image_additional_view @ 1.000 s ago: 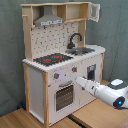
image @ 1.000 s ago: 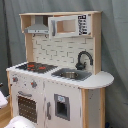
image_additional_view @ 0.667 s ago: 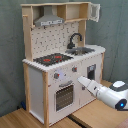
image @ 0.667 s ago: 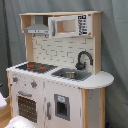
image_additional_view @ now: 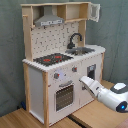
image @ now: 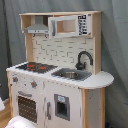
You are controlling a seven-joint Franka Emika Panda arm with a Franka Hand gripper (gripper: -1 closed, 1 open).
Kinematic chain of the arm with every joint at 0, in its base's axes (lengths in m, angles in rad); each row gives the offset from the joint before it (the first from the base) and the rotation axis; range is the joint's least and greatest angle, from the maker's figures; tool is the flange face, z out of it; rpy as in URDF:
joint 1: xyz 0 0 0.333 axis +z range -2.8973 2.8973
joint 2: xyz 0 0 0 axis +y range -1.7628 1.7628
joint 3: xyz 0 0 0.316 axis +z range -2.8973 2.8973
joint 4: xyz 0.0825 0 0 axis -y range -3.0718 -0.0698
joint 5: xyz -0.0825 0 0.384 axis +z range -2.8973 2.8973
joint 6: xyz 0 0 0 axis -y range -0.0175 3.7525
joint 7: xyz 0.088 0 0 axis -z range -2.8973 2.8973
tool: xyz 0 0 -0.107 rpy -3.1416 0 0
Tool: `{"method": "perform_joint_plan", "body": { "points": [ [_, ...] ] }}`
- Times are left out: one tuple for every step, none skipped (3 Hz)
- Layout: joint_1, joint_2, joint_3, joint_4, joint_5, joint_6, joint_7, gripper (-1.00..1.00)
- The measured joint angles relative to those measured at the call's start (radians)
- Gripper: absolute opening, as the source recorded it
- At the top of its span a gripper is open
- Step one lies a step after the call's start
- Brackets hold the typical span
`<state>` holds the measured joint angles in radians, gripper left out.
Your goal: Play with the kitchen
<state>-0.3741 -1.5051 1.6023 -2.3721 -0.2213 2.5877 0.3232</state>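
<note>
The toy kitchen [image_additional_view: 60, 60] stands upright on a wooden floor [image_additional_view: 30, 120] before a grey curtain [image_additional_view: 10, 50]. Its black-red hob [image_additional_view: 52, 59], steel sink [image: 70, 75], black faucet [image_additional_view: 75, 39] and grey hood [image: 37, 29] are in place. In the second exterior view, the gripper [image_additional_view: 83, 80] of the white arm [image_additional_view: 107, 94] sits at the front panel just beside the oven door [image_additional_view: 64, 96]; whether the gripper is open cannot be told.
</note>
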Motion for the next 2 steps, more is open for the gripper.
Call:
{"method": "perform_joint_plan", "body": {
  "points": [
    [0.002,0.001,0.021,-0.001,0.000,-0.013,0.120,1.00],
    [0.000,0.002,0.049,-0.004,0.000,-0.023,0.240,1.00]
  ]
}}
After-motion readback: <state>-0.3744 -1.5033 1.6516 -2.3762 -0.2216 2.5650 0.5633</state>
